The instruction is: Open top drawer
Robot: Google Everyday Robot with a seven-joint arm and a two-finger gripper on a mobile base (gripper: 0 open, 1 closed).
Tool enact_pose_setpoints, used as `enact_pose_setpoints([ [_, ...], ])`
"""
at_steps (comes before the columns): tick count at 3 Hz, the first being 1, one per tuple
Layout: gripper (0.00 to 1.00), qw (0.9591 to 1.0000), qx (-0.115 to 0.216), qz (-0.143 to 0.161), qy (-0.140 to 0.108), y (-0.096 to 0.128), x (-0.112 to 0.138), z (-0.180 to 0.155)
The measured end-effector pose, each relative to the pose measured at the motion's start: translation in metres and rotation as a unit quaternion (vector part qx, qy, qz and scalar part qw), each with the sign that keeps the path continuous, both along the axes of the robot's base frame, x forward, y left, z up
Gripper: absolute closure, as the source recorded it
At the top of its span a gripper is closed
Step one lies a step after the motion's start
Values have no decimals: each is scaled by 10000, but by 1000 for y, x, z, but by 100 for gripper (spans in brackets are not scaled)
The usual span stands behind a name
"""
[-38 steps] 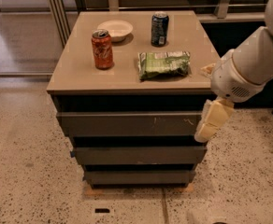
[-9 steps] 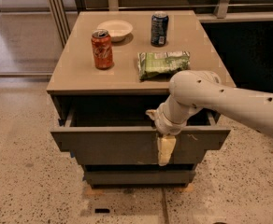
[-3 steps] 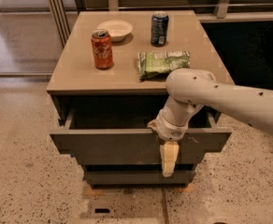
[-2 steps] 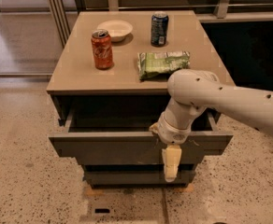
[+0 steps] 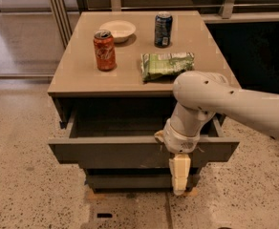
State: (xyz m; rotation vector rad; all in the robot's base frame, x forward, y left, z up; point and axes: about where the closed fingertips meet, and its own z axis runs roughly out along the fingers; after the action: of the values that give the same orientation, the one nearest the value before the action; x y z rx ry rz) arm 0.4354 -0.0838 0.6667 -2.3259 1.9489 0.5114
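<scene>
Nothing legible on the red can (image 5: pixel 104 50), blue can (image 5: pixel 163 29) or green packet (image 5: pixel 167 65); the gripper (image 5: pixel 178 187) hangs at six o'clock before the top drawer (image 5: pixel 106 151).

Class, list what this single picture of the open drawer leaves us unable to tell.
In the camera view:
Top drawer contents: interior in shadow, right part behind the arm.
Lower drawers: mostly hidden under the pulled-out front.
Gripper, hanging in front of the drawer front: whether it touches it.

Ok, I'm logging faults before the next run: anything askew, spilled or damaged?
Nothing stands out. The top drawer sits pulled out and level, the orange can and blue can stand upright, nothing is spilled, and the gripper hangs before its front panel.
</scene>
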Motion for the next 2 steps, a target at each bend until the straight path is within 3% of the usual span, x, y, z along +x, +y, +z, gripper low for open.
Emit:
enact_pose_setpoints([
  [1,0,9997,-108,61,225,-6,-20,5],
  [2,0,9998,-107,62,175,-6,-20,5],
])
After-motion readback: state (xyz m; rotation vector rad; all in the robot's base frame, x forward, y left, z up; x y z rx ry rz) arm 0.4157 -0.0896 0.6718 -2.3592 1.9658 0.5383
